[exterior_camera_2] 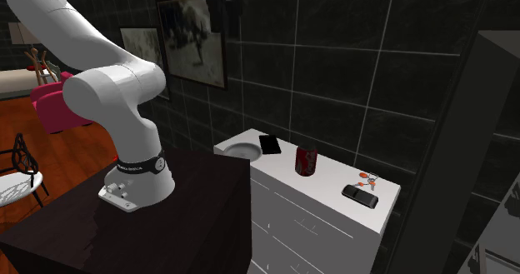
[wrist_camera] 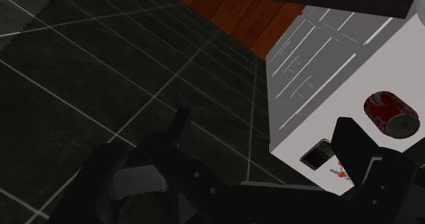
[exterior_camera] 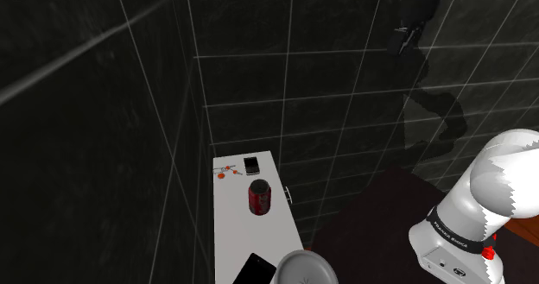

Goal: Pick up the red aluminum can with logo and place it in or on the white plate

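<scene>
The red can (exterior_camera: 260,197) with a dark top stands upright near the middle of the white cabinet top (exterior_camera: 235,230). In the second exterior view the can (exterior_camera_2: 307,160) is between the white plate (exterior_camera_2: 242,150) and a small black phone. The plate (exterior_camera: 304,269) lies at the cabinet's near end in the shoulder view. My gripper (exterior_camera: 404,39) hangs high up by the dark tiled wall, far above the can. In the wrist view my gripper (wrist_camera: 263,119) is open with nothing between its fingers, and the can (wrist_camera: 388,112) lies far below, beyond the right finger.
A flat black device (exterior_camera: 255,269) lies beside the plate. A small black phone (exterior_camera: 251,165) and a set of keys with red tags (exterior_camera: 226,172) sit at the cabinet's far end. Dark tiled walls close in behind. My stand (exterior_camera_2: 167,231) is a dark box beside the cabinet.
</scene>
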`<act>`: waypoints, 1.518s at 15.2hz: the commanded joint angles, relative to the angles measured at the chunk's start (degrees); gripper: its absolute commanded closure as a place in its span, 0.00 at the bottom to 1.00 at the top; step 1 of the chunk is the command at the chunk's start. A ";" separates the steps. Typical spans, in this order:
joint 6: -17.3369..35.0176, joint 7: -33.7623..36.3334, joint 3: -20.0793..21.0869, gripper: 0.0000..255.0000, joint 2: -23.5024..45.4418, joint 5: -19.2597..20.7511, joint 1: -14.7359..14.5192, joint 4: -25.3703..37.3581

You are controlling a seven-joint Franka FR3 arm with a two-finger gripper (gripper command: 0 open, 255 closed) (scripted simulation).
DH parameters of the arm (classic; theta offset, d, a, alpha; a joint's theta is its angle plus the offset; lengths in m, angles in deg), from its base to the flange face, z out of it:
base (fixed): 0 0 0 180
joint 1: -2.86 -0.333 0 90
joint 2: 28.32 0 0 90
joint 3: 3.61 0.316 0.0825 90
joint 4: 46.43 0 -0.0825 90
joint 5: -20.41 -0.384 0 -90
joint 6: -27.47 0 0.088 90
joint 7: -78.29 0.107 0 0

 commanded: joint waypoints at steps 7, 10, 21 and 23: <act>9.28 3.84 3.32 0.00 2.89 -3.05 -2.25 -6.97; 14.18 5.66 5.09 0.00 5.34 -4.49 -3.44 -9.62; 33.00 12.24 12.01 0.00 20.15 -8.43 -7.51 -14.05; 36.38 13.53 13.32 0.00 23.72 -8.68 -8.07 -13.90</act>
